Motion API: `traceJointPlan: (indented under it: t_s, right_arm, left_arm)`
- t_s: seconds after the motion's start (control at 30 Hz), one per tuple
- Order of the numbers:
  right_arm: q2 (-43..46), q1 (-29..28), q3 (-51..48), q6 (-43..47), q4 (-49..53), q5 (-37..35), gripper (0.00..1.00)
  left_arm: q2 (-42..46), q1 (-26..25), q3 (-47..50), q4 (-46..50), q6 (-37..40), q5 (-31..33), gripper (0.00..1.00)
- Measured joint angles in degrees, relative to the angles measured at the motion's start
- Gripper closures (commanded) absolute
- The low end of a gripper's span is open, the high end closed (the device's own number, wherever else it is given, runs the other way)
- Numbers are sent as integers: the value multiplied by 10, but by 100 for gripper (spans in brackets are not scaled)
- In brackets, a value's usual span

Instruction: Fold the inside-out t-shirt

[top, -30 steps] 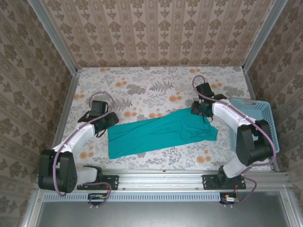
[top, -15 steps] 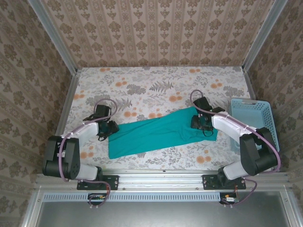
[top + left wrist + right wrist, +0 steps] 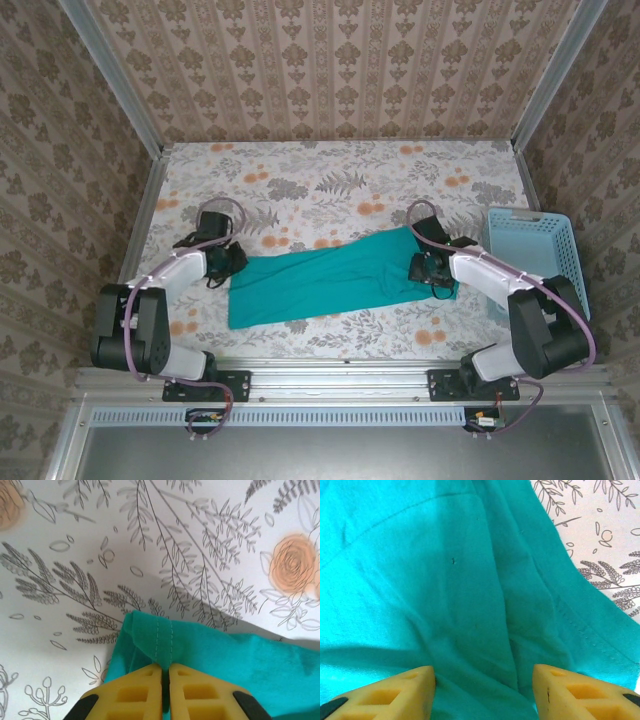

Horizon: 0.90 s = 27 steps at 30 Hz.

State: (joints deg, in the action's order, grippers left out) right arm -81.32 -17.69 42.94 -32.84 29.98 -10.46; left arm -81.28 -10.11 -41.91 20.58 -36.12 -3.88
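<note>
The inside-out t-shirt (image 3: pixel 330 280) lies folded into a long teal strip across the floral table, running from lower left to upper right. My left gripper (image 3: pixel 232 262) is at its left end; in the left wrist view the yellow jaws (image 3: pixel 165 672) are shut on a stitched hem corner of the t-shirt (image 3: pixel 165 640). My right gripper (image 3: pixel 428 268) hovers over the shirt's right end. In the right wrist view its yellow fingers (image 3: pixel 410 687) stand wide apart and open over creased teal fabric (image 3: pixel 470 605), with cloth between them but not pinched.
A light-blue slotted basket (image 3: pixel 545 255) stands at the table's right edge, just beyond the right arm. Patterned walls close in the back and sides. A metal rail (image 3: pixel 340 372) runs along the near edge.
The left gripper moved in to the shirt's left end and shut on the hem corner. The right gripper came down and forward over the shirt's right end, staying open.
</note>
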Motion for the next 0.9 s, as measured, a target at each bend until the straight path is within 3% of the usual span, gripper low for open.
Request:
traceJointPlan:
  t_s: [0.3,0.47,0.5,0.63,0.73,0.9]
  right_arm:
    - [-2,-4,0,-4,13,-13,50]
    - [-12,-16,2,-5,20,-22,53]
    - [-16,-18,4,-5,22,-25,54]
    - [-17,-28,9,-5,27,-41,54]
    - [7,-45,9,-4,37,-53,53]
    - [81,-81,13,-4,38,-59,49]
  left_arm:
    - [-37,33,-39,6,13,0,94]
    - [-73,45,-57,8,19,-2,86]
    - [-80,48,-62,10,19,-2,82]
    - [-82,54,-73,24,28,11,49]
    - [-47,50,-72,47,34,35,39]
    - [71,7,-51,57,33,59,36]
